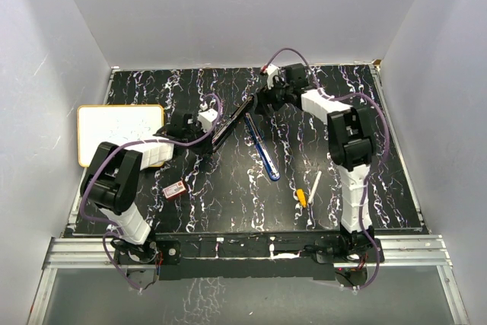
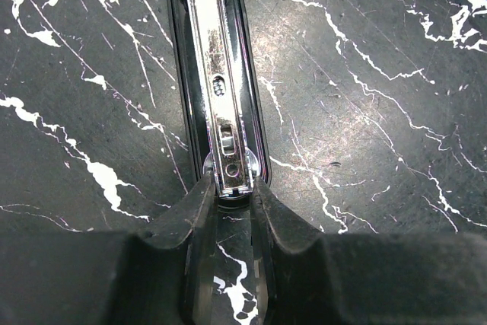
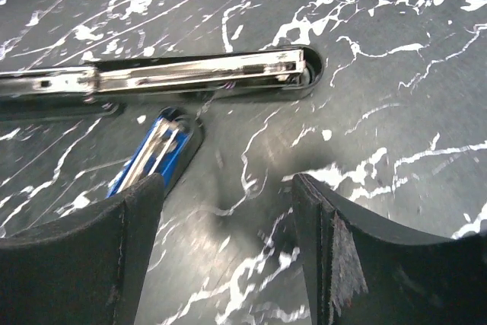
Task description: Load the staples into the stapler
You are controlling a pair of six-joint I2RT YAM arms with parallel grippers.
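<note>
One whiteboard (image 1: 120, 135) is sitting far left on the table (image 1: 365, 188), then one staples box (image 1: 176, 188) is lying by the left arm — too small to tell what's in it. Two staplers: the left end effector (image 2: 230, 188) is clamping the black stapler (image 2: 221, 74) at its chrome end, and the blue stapler (image 1: 262, 150) is lying just beside it. The right end effector (image 3: 228, 211) is hanging apart, gripping nothing. One pen (image 1: 309, 188) is lying further right.
</note>
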